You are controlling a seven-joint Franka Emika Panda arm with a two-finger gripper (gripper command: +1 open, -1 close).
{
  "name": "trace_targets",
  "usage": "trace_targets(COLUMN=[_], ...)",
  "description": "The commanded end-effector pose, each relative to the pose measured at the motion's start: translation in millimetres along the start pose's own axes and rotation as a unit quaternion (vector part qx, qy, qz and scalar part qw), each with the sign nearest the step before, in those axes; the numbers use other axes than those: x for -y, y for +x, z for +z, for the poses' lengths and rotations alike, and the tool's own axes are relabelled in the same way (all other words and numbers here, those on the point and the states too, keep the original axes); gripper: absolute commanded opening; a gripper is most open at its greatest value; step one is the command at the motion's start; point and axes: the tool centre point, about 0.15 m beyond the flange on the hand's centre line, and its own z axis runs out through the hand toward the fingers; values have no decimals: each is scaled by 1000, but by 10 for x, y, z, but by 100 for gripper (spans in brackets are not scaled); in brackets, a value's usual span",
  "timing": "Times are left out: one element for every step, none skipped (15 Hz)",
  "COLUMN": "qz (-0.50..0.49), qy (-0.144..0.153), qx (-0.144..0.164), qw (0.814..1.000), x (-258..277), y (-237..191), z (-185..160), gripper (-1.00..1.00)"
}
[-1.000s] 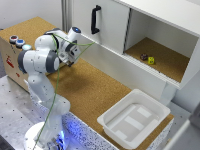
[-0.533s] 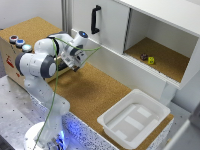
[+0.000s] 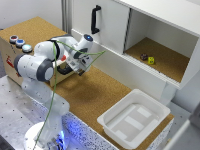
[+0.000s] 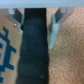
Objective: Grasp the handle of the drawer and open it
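The drawer is in the front of the brown box (image 3: 11,50) at the exterior view's left. Its black handle (image 3: 63,70) sticks out of that front. My gripper (image 3: 68,66) reaches down to the handle from the exterior view's right. In the wrist view the black handle (image 4: 34,50) fills the gap between my two fingers (image 4: 55,22), and both pads touch its sides. My gripper (image 4: 36,22) is shut on the handle. The arm hides most of the drawer front in the exterior view.
Several coloured buttons (image 3: 19,43) sit on top of the box. A white cabinet (image 3: 112,25) with a black door handle (image 3: 94,19) stands behind, and small objects (image 3: 148,59) lie in its open compartment. A white tray (image 3: 134,119) lies on the cork table's front right.
My hand has moved a little toward the exterior view's right and front, away from the box front, with the elbow swinging out.
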Motion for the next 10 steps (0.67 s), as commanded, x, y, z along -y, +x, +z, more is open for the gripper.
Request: trace_targets(qz=[-24, -24, -26, -25, -26, -30, -30, -34, -38, -43], qy=[-28, -37, -45, -56, -68, -64, -81, -97, -128, -172], qx=[-33, -41, -46, -58, -67, -88, -102, -118, -137, -162], qw=[999, 998, 998, 996, 995, 994, 991, 988, 982, 971], x=[56, 82, 101, 129, 159, 187, 203, 237, 301, 422], y=[-67, -83, -94, -111, -122, -137, -131, -128, -132, -148], z=[-17, -80, -129, -233, -332, -491, -628, -794, -981, -1212], gripper=[100, 100, 100, 100, 100, 100, 100, 100, 100, 100])
